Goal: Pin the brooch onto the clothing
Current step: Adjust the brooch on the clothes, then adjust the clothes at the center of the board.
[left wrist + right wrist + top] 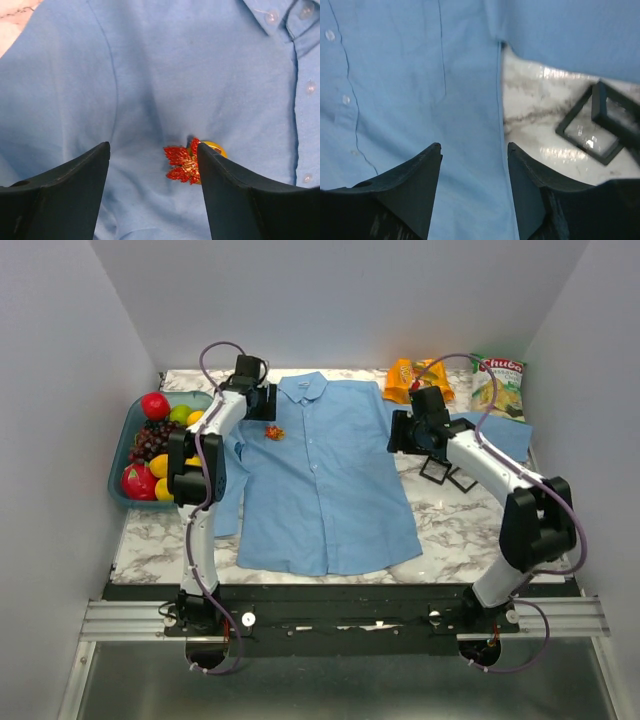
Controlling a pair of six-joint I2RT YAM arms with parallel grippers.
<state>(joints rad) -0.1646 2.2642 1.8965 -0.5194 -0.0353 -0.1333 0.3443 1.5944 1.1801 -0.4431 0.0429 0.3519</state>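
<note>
Left end effector (153, 146) by brooch (181, 163); Chuba bag (497, 383) at far right

Shirt (325, 480): light blue, long-sleeved, spread flat on marble bench (450, 525), front up, buttoned, collar at far end.
Brooch (273, 432): tiny orange-red leaf shape, yellow-gold bit behind; sits on shirt chest, left of button row, below collar.

Orange-red brooch (182, 163), light blue shirt (320, 475)
</note>
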